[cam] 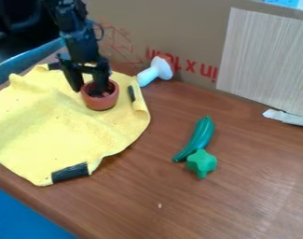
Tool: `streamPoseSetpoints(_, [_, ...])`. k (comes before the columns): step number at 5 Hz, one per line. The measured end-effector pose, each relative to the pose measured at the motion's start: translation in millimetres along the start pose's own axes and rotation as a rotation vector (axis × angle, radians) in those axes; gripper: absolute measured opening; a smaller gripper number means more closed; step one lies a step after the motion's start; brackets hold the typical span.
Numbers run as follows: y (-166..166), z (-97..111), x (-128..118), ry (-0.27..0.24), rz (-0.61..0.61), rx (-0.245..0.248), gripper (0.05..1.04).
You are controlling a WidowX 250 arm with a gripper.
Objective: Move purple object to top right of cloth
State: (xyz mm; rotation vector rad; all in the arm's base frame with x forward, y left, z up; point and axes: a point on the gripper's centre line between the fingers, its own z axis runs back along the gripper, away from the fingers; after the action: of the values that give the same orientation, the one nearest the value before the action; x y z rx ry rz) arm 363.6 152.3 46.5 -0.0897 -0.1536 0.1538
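Reddish pot, probably the "purple" one, sits on the yellow cloth, upper left of frame; the gripper has its fingers apart at the rim, so this looks like release, next wanting a straight, clean lift

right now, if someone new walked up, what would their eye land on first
Most likely the bright yellow cloth spread over the left side, with the black gripper down at a reddish-brown pot near its upper right. After that, perhaps the long dark green vegetable and the lighter green star-shaped piece, right of centre.
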Motion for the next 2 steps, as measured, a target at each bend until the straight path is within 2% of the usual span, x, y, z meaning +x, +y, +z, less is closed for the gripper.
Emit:
streamPoseSetpoints(1, [-13.1, 31.6, 1.4, 0.007, -0.062, -0.063, 1.001])
streamPoseSetpoints(2, [-25.0, 61.5, -5.8, 0.017, -0.095, -0.106, 1.001])
